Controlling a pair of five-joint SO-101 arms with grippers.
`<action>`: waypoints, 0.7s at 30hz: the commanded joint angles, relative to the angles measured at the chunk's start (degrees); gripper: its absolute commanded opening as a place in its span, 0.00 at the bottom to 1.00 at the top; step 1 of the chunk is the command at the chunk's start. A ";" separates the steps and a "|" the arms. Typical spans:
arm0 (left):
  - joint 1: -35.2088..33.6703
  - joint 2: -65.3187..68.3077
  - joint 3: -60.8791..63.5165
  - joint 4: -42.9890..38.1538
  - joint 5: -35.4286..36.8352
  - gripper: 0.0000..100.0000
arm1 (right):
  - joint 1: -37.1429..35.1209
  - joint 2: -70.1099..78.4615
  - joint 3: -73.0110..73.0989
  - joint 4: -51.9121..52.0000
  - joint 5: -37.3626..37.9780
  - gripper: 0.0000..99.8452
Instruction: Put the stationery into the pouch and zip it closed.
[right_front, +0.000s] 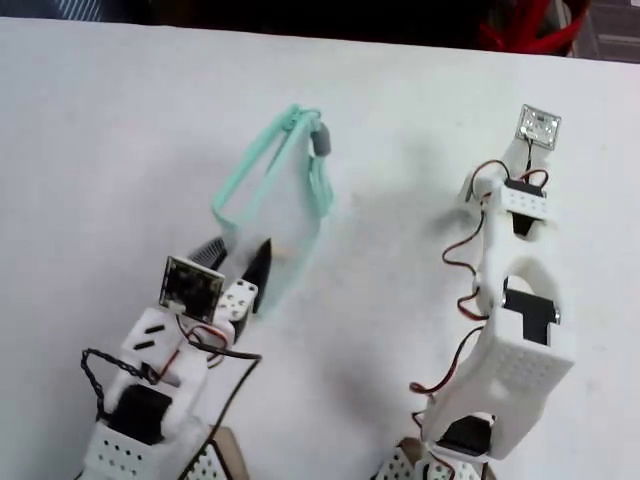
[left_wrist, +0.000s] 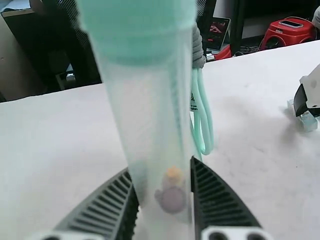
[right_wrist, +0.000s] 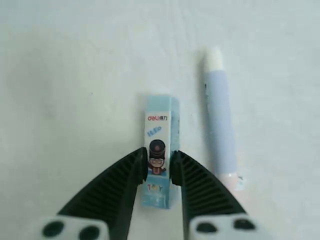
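At the table (right_wrist: 75, 75), you're gripping with both.
Left hand (left_wrist: 162, 172) is clamping the pouch (left_wrist: 145, 100); right hand (right_wrist: 159, 157) is pinching the eraser (right_wrist: 159, 122) beside the pen (right_wrist: 220, 125).

Translucent mint-green zip pouch (left_wrist: 150, 100): far end was cut off by the picture edge in the left wrist view, and its near end was cut off by the bottom edge. Orange and purple blobs (left_wrist: 172, 195) inside were blurred through the wall, could not tell what they were. Small pale-blue printed eraser block (right_wrist: 160, 115): near end was partly covered by the right gripper (right_wrist: 159, 151) fingers. Lilac pen with white cap (right_wrist: 219, 125): near tip was hidden behind one finger. High view: both arm bases were cut off at the near edge.
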 joint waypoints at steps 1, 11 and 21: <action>-0.40 -0.48 -0.88 -1.32 0.53 0.12 | 0.31 -0.40 -2.29 -0.40 0.79 0.03; -0.31 -0.48 0.44 -1.58 0.53 0.12 | 0.40 -0.84 -2.20 1.71 0.70 0.02; -0.31 -0.48 0.35 -1.58 0.53 0.12 | 0.40 -0.92 -2.37 4.53 0.70 0.02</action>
